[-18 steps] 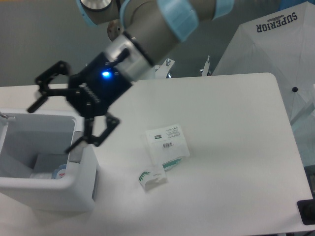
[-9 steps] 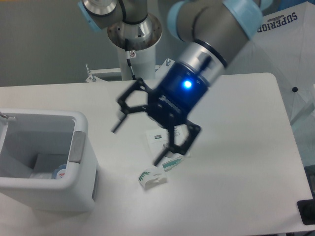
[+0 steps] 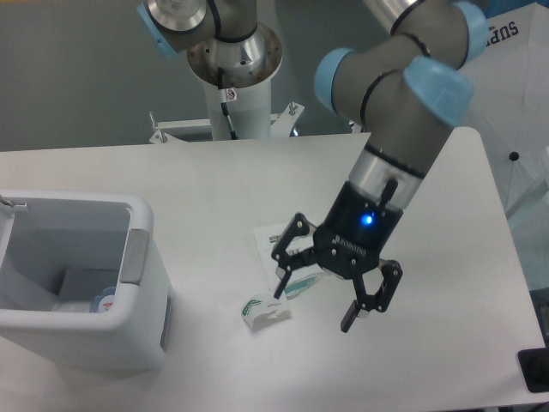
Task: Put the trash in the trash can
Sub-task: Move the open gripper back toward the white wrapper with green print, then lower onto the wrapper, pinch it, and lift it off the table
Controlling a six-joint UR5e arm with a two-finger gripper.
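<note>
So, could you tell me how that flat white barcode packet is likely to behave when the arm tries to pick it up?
The barcode packet lies flat on the table, so the open end effector may struggle to get under an edge. It looks thin, so probably light and floppy. It seems to overlap a green-printed wrapper, which might shift too.

The table (image 3: pixel 214 180) is presenting a smooth, matt white surface. The trash can (image 3: pixel 146 292) is showing smooth white plastic with a slight sheen and a grey tab. The gripper (image 3: pixel 313 305) is showing matt black, hard-looking fingers. The arm (image 3: pixel 403 129) is displaying satin grey metal-looking tubes with pale blue plastic-looking caps. The barcode packet (image 3: pixel 270 245) is appearing as thin, glossy white film, and the small wrapper (image 3: pixel 262 311) is looking crinkled.
</note>
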